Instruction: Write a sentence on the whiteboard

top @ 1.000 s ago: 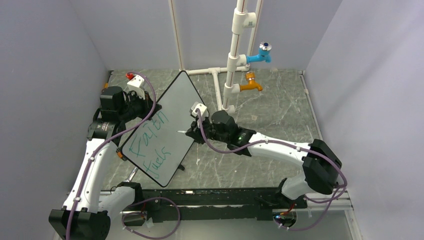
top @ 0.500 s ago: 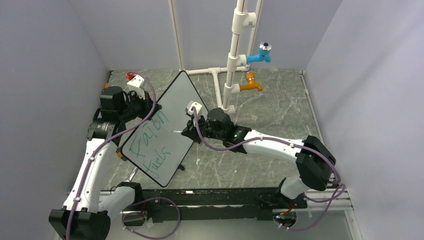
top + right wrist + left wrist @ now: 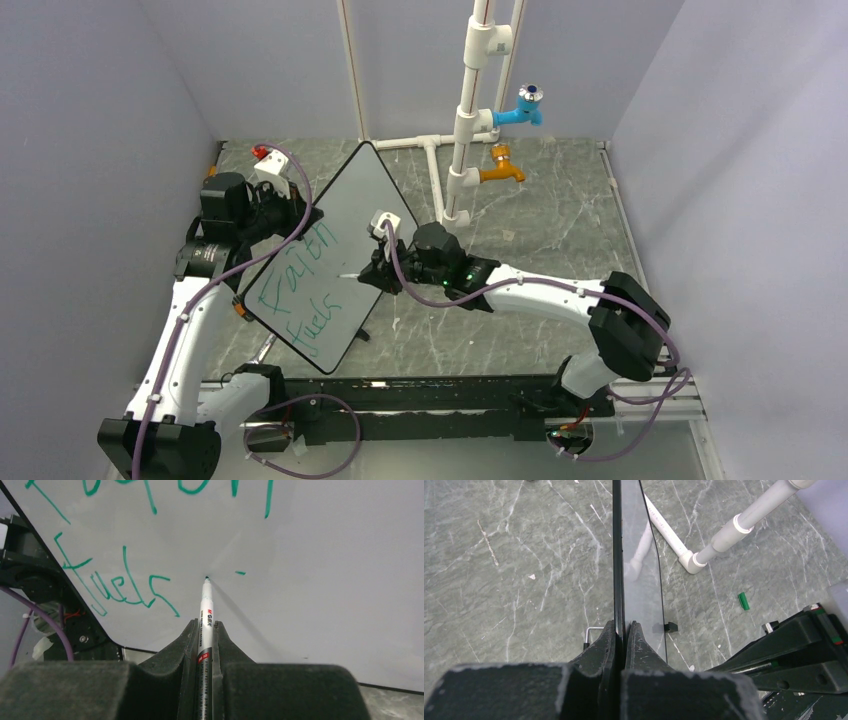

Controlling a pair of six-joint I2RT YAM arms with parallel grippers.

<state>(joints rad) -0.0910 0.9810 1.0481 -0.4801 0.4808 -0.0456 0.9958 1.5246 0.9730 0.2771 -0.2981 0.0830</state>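
Observation:
The whiteboard [image 3: 345, 215] stands tilted on edge at the left centre, held upright by my left gripper [image 3: 272, 205], which is shut on its black rim [image 3: 618, 570]. Green handwriting [image 3: 305, 290] in two lines reads "Faith" and "fuels"; it shows in the right wrist view [image 3: 125, 587] too. My right gripper [image 3: 378, 270] is shut on a white marker [image 3: 206, 615]. The marker's tip [image 3: 206, 578] touches or almost touches the board just right of "fuels", next to a short green dash [image 3: 240, 573].
A white pipe frame [image 3: 465, 110] with a blue tap [image 3: 522, 108] and an orange tap [image 3: 500, 168] stands at the back. A small green cap [image 3: 743, 601] lies on the marble table [image 3: 540, 230]. The board's black foot [image 3: 670, 626] shows in the left wrist view.
My right gripper has moved left with the marker, bringing its tip to the board's face right of "fuels". The left arm and the board have not moved.

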